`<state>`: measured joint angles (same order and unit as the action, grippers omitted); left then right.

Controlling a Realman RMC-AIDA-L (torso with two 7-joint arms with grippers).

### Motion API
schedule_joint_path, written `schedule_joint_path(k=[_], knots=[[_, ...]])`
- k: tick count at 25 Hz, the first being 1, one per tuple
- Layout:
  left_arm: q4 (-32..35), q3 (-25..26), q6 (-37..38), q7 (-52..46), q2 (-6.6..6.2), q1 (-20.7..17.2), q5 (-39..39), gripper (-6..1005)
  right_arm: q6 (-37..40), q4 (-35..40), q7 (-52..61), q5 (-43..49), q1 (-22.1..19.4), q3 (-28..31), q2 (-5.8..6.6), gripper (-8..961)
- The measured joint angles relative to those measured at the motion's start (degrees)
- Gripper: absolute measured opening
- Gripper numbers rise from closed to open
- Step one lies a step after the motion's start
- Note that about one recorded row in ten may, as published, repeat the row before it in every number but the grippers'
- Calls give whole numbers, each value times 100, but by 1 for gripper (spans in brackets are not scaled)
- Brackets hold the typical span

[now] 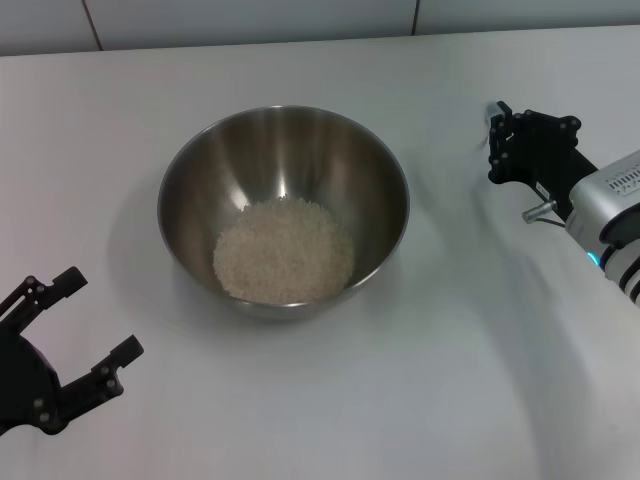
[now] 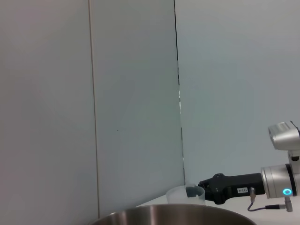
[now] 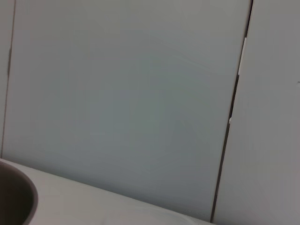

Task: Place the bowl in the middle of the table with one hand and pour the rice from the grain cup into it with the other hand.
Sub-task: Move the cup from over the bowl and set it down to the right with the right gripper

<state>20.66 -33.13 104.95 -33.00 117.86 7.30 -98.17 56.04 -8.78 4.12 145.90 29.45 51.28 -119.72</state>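
The steel bowl [image 1: 190,160] stands in the middle of the white table [image 1: 450,380] with a heap of white rice [image 1: 285,252] in its bottom. My right gripper [image 1: 495,140] is to the right of the bowl, low over the table. In the left wrist view it [image 2: 202,190] sits at the rim of the small translucent grain cup [image 2: 180,196], which stands upright and looks empty; a dark fingertip shows through its wall. The cup is barely visible in the head view. My left gripper [image 1: 98,315] is open and empty at the front left.
The bowl's rim shows in the left wrist view [image 2: 178,216] and the right wrist view [image 3: 18,197]. A pale panelled wall [image 1: 250,20] runs along the table's far edge.
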Motion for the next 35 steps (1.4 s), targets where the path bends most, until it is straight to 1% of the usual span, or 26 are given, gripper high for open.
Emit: schedule_joint_path(k=[9, 13, 16, 26, 31, 35], knots=[[0, -6, 15, -1, 0, 0, 0, 871, -22, -9, 24, 0, -38, -4, 2, 13], [0, -18, 30, -2, 0, -4, 0, 871, -158, -10, 51, 0, -26, -4, 2, 14], [0, -14, 40, -3, 0, -12, 0, 871, -234, -20, 61, 0, -24, -4, 2, 48], [-9, 9, 64, -10, 0, -2, 0, 871, -321, -30, 79, -33, -24, 48, 2, 259], [-9, 24, 64, -21, 0, 0, 0, 871, -323, -28, 180, -36, -48, 16, 11, 488], [-21, 28, 69, -22, 0, 0, 0, 871, -321, -14, 219, -36, -56, 24, 23, 582]])
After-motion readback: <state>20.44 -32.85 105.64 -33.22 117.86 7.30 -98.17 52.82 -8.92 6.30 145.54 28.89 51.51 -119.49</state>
